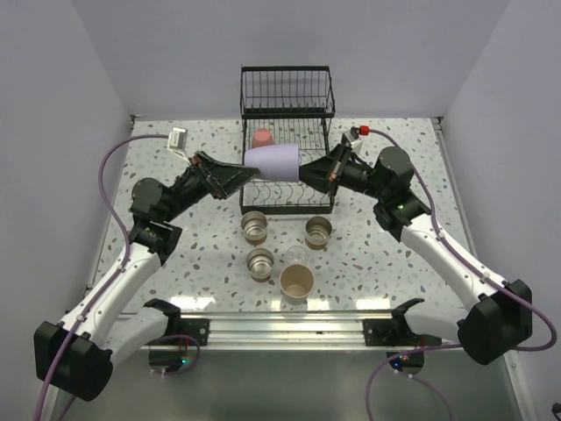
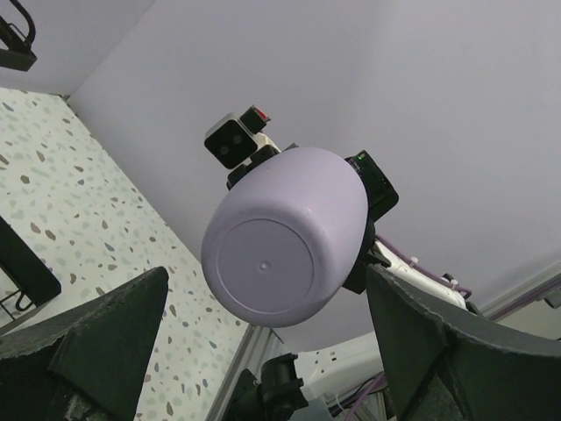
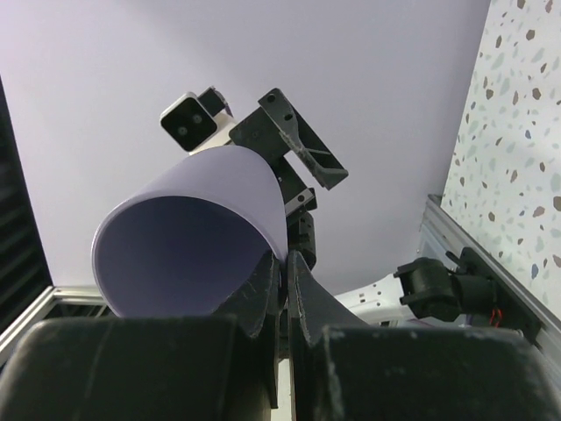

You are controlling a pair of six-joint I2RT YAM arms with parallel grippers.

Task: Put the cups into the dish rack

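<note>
A lavender cup (image 1: 272,161) hangs on its side above the tined tray of the black dish rack (image 1: 287,88). My right gripper (image 1: 307,171) is shut on the cup's rim, one finger inside the mouth and one outside (image 3: 287,263). My left gripper (image 1: 241,173) is open at the cup's flat base (image 2: 285,237), a finger on either side with gaps showing (image 2: 267,276). A coral-pink cup (image 1: 262,139) sits upside down in the rack. On the table in front stand three silver cups (image 1: 253,225) (image 1: 318,231) (image 1: 260,263), a clear one (image 1: 296,255) and a beige one (image 1: 296,281).
The rack's upright wire basket stands at the back against the wall. White walls close in the speckled table (image 1: 394,254) on three sides. A metal rail (image 1: 289,329) with both arm bases runs along the near edge.
</note>
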